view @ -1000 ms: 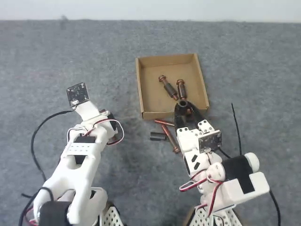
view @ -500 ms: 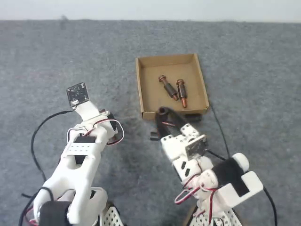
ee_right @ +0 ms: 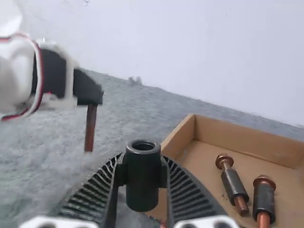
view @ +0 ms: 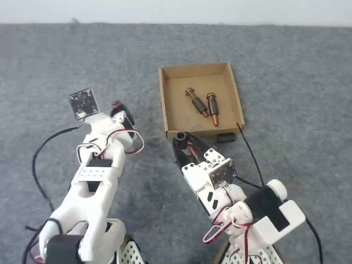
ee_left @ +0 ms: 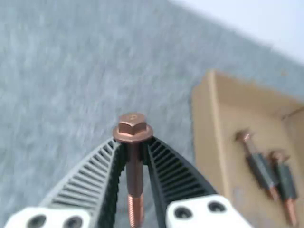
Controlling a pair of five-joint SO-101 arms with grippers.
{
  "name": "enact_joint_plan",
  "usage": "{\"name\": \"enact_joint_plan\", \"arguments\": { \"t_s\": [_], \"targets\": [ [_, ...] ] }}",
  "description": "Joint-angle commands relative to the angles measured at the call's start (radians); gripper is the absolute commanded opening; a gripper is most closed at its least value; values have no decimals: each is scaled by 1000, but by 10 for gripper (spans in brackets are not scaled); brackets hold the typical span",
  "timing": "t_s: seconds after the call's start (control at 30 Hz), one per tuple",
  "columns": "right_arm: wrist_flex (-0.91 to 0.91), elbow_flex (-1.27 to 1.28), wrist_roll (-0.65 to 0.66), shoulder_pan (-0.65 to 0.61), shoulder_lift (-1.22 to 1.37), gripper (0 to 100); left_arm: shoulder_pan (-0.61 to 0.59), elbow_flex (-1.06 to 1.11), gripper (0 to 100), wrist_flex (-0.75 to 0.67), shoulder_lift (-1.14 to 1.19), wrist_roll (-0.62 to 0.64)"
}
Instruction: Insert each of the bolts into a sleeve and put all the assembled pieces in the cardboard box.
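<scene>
My left gripper (view: 117, 110) is shut on a copper bolt (ee_left: 134, 166), head beyond the fingertips, left of the cardboard box (view: 165, 104). In the left wrist view the gripper (ee_left: 134, 142) clamps the bolt's shaft. My right gripper (view: 181, 144) sits by the box's near-left corner, shut on a black sleeve (ee_right: 141, 173) held upright with its bore open. The right wrist view shows the gripper (ee_right: 141, 159), and farther off the left gripper with its bolt (ee_right: 90, 128) hanging down. Two assembled pieces (view: 197, 102) (view: 213, 107) lie in the box.
A loose black sleeve (view: 225, 137) lies on the grey mat just in front of the box's near-right corner. A thin black cable (view: 250, 154) runs from that corner back along the right arm. Open mat stretches left and right of the arms.
The right gripper has swung left from the box's front edge to its near-left corner. The left gripper has risen and shifted away from the base, bringing its bolt into the high view.
</scene>
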Motion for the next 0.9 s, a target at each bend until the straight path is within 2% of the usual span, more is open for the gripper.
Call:
{"name": "enact_joint_plan", "arguments": {
  "t_s": [0.0, 0.17, 0.23, 0.37, 0.6, 0.73, 0.87],
  "targets": [
    [24, 18, 3, -27, 12, 6, 17, -79, 11, -72, -9, 5],
    [33, 18, 3, -35, 12, 6, 75, -113, 11, -72, -12, 3],
    [33, 18, 5, -35, 12, 6, 104, -114, 11, -63, -46, -44],
    [48, 18, 5, -35, 12, 6, 183, -125, 11, 121, -209, -176],
    [59, 18, 5, -38, 12, 6, 290, -219, 11, 486, -456, -129],
    [62, 18, 5, -53, 12, 6, 351, -246, 11, 592, -508, -107],
    [96, 18, 5, -59, 10, 6, 390, -214, 11, 609, -535, -101]
  ]
}}
